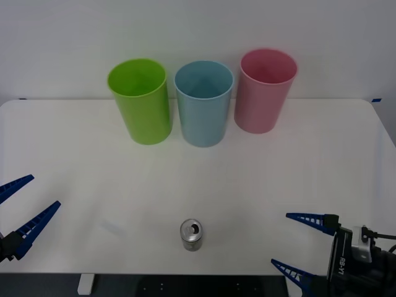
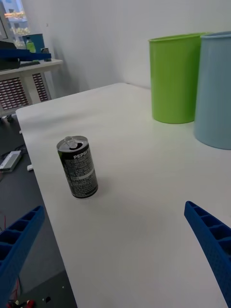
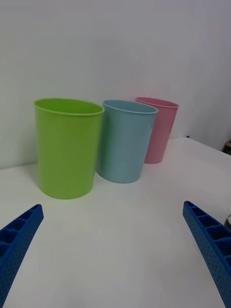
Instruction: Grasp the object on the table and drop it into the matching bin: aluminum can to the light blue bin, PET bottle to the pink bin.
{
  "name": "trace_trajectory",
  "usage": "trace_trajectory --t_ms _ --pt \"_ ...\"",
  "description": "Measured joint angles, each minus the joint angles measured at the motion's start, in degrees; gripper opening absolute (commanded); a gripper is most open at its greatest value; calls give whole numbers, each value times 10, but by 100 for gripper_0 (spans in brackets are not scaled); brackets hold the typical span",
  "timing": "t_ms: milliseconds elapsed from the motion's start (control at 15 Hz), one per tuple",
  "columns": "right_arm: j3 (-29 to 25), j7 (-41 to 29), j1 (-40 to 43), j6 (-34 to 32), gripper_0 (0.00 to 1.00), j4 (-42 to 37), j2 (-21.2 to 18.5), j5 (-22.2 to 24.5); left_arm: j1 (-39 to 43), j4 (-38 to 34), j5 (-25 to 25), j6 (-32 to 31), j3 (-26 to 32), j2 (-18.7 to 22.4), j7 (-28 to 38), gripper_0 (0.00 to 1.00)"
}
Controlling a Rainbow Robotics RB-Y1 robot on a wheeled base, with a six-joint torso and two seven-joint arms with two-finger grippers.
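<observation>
- The aluminum can (image 1: 192,234) stood upright near the bottom centre of the front frame, close to the near edge of the bench (image 1: 74,161), its long axis vertical and its pull-tab top facing up.
- The right gripper (image 1: 298,242) sat at the lower right of that frame, jaws spread wide and empty. The can lay to the picture's left of them, at about the same depth on the bench, with bare bench between.
- The left gripper (image 1: 23,202) waited at the lower left edge, jaws also wide and holding nothing. It looked somewhat farther from the can, so the right arm seemed the nearer choice.
- In the right wrist view the can (image 2: 77,167) stood ahead of the fingers (image 2: 211,240), nearer the left one than the right, so a sideways shift would likely be needed to centre it.
- The light blue bin (image 1: 203,103) stood at the top centre, between the lime green bin (image 1: 140,101) and the pink bin (image 1: 266,90), well apart from the can.
- Nothing stood between can and bins, but the close neighbours left little room for a stray drop.
</observation>
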Motion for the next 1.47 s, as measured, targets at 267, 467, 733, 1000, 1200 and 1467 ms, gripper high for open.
trace_trajectory --t_ms 267,467,733,1000,1200,1467 --pt "49 12 -18 19 100 0 0 13 0 0 0 0 0 0 0 100" --pt "89 29 -29 48 100 0 0 17 0 0 0 0 0 0 0 100" --pt "147 46 -46 108 100 0 1 24 0 0 0 0 0 0 0 100" --pt "204 54 -62 176 100 0 0 28 0 0 0 0 0 0 0 100" --pt "238 56 -70 218 100 0 1 32 0 0 0 0 0 0 0 100" --pt "281 57 -77 268 100 0 5 37 0 0 0 0 0 0 0 100"
